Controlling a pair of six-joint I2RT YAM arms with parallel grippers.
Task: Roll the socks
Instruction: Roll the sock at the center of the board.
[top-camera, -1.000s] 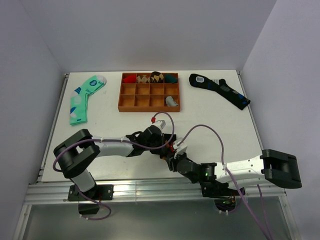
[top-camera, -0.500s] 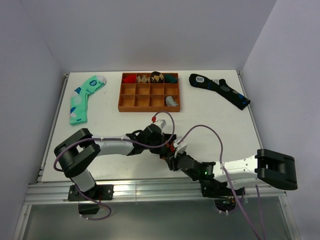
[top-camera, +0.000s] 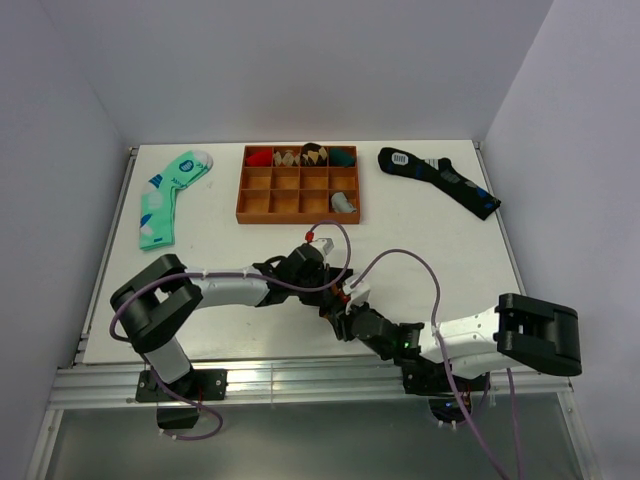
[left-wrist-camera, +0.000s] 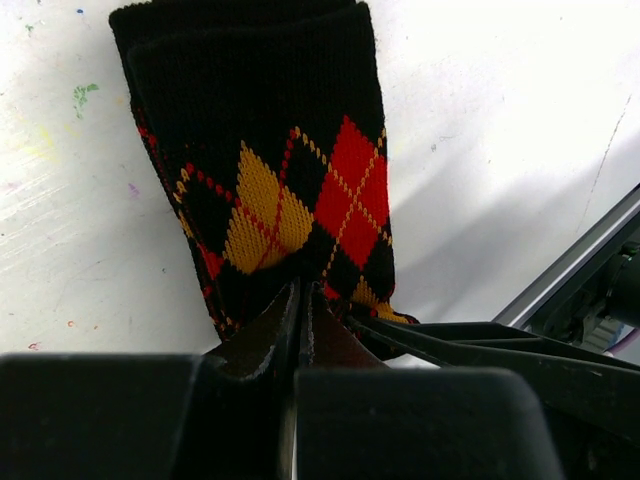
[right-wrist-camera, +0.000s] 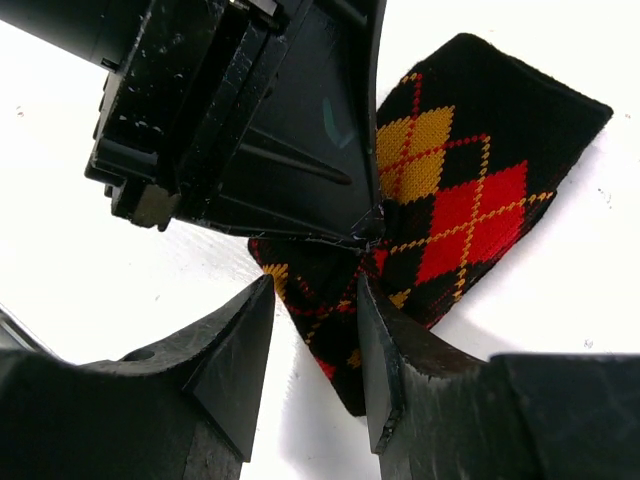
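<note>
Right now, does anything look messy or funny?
The argyle sock is bunched and puckered where the left end effector pinches its end. A mint green sock and a navy sock lie slanted on the table, outside the wooden tray.

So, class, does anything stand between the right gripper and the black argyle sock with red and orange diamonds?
Nothing visible: the open right gripper sits at the black argyle sock's near end. The left gripper, shut on that end, crowds it beyond.

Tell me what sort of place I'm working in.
Likely a robot lab test cell: a white table boxed in by plain white walls, an aluminium rail along its near edge, and a wooden compartment tray.
</note>
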